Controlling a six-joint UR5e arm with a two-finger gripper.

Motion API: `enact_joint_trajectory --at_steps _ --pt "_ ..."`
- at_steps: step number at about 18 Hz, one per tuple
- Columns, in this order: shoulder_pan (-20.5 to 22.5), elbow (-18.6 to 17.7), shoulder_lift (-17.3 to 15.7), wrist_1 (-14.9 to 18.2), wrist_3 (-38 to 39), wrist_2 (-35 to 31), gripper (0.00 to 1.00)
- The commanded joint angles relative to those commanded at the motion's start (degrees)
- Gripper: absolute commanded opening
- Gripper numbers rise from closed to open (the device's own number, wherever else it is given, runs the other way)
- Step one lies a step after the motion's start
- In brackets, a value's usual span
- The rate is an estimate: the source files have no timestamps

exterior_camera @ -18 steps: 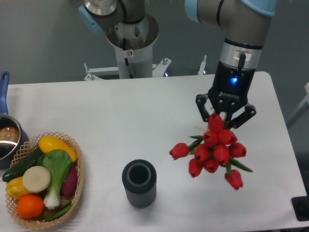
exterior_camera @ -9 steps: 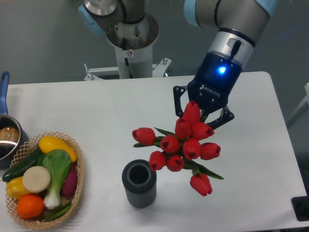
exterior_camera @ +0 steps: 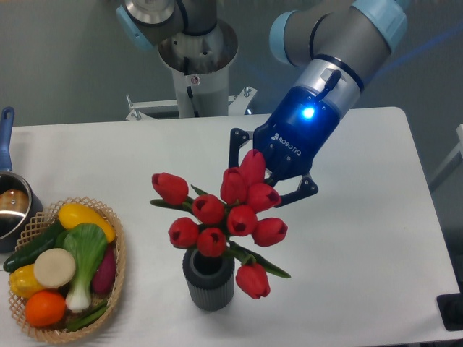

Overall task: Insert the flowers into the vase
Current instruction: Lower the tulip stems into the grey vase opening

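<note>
The flowers (exterior_camera: pixel 226 215), a bunch of red tulip buds with green leaves, hang in the air in the middle of the table. My gripper (exterior_camera: pixel 269 170) is shut on the bunch from the upper right, its fingertips hidden behind the top buds. The vase (exterior_camera: pixel 208 278), a dark grey ribbed cup, stands upright near the table's front edge. The lowest buds overlap the vase's rim and cover most of its opening. The stems are hidden, so whether they are inside the vase I cannot tell.
A wicker basket (exterior_camera: pixel 116 271) of vegetables and fruit sits at the front left. A metal pot with a blue handle (exterior_camera: pixel 6 130) stands at the left edge. The arm's base (exterior_camera: pixel 194 58) rises behind the table's far edge.
The gripper has carried the flowers left and toward the front, from the right side of the table to directly over the vase. The vase has not moved.
</note>
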State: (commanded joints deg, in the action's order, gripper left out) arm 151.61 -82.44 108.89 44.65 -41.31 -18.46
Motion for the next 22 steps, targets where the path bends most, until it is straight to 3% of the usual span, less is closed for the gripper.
enact_joint_trajectory --at_steps 12,22 --pt "-1.4 -1.2 2.4 -0.7 -4.2 0.1 0.00" --pt "-1.4 -8.3 2.3 -0.7 -12.1 -0.4 0.03"
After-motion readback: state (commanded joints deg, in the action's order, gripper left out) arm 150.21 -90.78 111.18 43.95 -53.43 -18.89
